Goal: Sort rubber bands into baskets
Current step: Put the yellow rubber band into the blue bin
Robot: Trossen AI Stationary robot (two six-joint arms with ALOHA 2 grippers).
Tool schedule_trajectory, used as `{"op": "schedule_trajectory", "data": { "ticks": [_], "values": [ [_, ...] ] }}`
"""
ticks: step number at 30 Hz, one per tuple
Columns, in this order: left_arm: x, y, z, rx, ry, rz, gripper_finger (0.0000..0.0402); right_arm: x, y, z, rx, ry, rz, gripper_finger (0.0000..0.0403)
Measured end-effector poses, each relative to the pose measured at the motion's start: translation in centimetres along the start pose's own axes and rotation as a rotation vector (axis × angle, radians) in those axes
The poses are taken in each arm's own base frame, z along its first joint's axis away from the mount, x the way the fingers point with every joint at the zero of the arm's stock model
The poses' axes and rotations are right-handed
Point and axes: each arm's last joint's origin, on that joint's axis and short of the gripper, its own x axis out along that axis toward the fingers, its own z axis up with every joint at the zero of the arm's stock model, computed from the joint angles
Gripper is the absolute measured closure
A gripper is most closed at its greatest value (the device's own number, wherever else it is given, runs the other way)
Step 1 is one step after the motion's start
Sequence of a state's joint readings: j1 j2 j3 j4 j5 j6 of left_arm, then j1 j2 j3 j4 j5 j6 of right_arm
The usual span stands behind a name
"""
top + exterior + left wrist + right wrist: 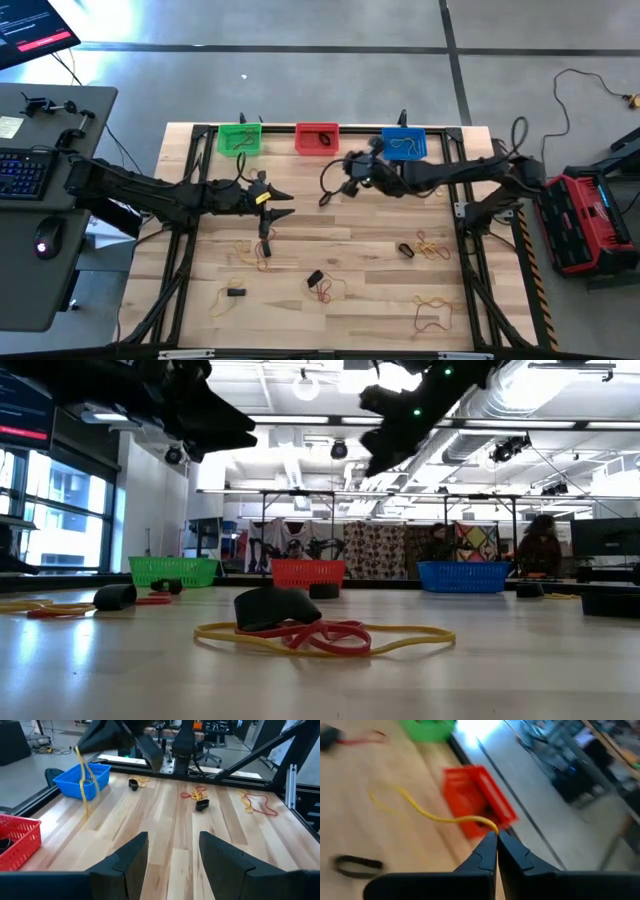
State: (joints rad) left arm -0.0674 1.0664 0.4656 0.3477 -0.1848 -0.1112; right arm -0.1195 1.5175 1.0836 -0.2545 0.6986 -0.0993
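Along the table's (330, 300) far edge, at twelve o'clock in the high view, stand the three baskets in a row: the green basket (239, 138) toward eleven, the red basket (317, 137) at centre, and the blue basket (404, 143) toward one o'clock. Just short of the red and blue baskets hovers the right gripper (496, 838), its fingers clenched on a yellow rubber band (427, 812) that trails away from the fingertips above the wood; in the left wrist view that same band hangs in a long loop beside the blue basket. Left of centre, at about nine o'clock from the table's middle, hangs the left gripper (172, 852), raised off the surface with its fingers spread apart and nothing between them. More rubber bands lie loose on the near half of the table: a red and yellow tangle with a black band (262, 248) under the left gripper at six o'clock from it, a black, red and yellow cluster (300, 625) near the table's centre, a yellow band with a black one (230, 295) toward seven o'clock, a black and yellow group (422, 246) toward four o'clock, and a red and yellow pair (436, 312) toward five o'clock. A red band lies inside the green basket, a dark one in the red, and a yellow one in the blue.
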Motion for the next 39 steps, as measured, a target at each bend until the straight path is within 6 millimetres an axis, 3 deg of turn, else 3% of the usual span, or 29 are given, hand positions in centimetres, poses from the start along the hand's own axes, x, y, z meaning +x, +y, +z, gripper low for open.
{"op": "schedule_trajectory", "data": {
  "ticks": [10,20,27,39],
  "values": [
    [0.0,-0.1,0.0,0.002,0.004,-0.003,0.0231,-1.4,-6.0,-1.9,0.044,0.18,-0.213,0.0403],
    [0.0,-0.1,-0.1,0.012,0.006,-0.006,0.0231,1.3,-9.7,-6.2,0.089,0.302,-0.338,0.0403],
    [0.0,-0.1,-0.1,0.013,0.007,-0.005,0.0231,3.5,-11.2,-9.1,0.175,0.303,-0.313,0.0403],
    [0.0,-0.1,-0.1,0.013,0.007,-0.005,0.0231,5.3,-11.7,-14.2,0.294,0.273,-0.299,0.0403]
  ]
}}
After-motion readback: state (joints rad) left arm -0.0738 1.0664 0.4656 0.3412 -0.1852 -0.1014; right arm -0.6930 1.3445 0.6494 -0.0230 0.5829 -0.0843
